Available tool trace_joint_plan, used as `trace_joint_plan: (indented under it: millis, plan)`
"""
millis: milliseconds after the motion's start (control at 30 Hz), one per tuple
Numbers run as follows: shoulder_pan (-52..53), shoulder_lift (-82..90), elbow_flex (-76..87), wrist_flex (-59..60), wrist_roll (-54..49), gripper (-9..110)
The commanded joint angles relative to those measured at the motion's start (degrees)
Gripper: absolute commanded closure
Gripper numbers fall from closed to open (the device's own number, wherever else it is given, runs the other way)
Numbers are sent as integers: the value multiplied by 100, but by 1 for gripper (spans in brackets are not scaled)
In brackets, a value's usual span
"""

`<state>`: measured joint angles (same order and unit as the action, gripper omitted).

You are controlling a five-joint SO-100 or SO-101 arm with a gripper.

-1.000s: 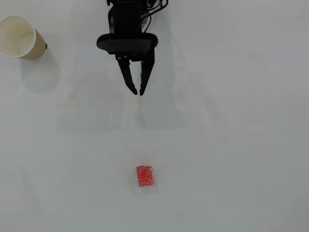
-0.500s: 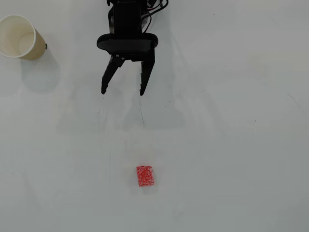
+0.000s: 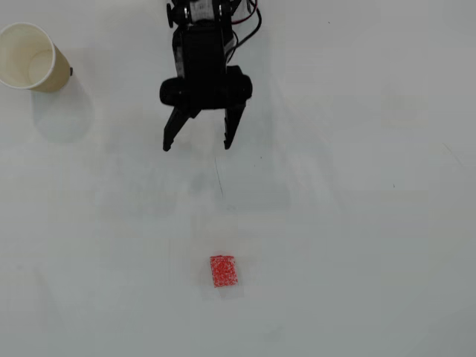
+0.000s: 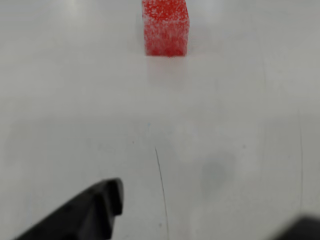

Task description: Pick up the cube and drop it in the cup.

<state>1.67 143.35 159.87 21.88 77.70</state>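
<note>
1. Black two-finger gripper (image 3: 195,148): seen in the overhead view near the top centre, its jaws spread wide apart and holding nothing, fingertips pointing toward the bottom of the frame. In the wrist view one dark fingertip (image 4: 102,200) enters at the lower left and a sliver of the other shows at the lower right corner.
2. White table surface (image 3: 357,223): a thin dark hairline mark (image 4: 161,187) runs on it just ahead of the jaws.
3. Small bright red, speckled sponge-like cube (image 3: 223,271): rests on the table well apart from the gripper, roughly in line with the gap between the jaws, slightly to the right in the overhead view. In the wrist view it stands at the top centre (image 4: 165,27).
4. Cream paper cup with a white rim (image 3: 31,56): upper left corner of the overhead view, well apart from both gripper and cube.
</note>
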Motion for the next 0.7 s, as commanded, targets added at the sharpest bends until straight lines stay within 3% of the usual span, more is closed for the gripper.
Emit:
trace_joint_plan:
  millis: [0,667]
  plan:
    - [-53,-809,-1477,-272,18,62]
    - [35,-4790,-4192,-1266,9,62]
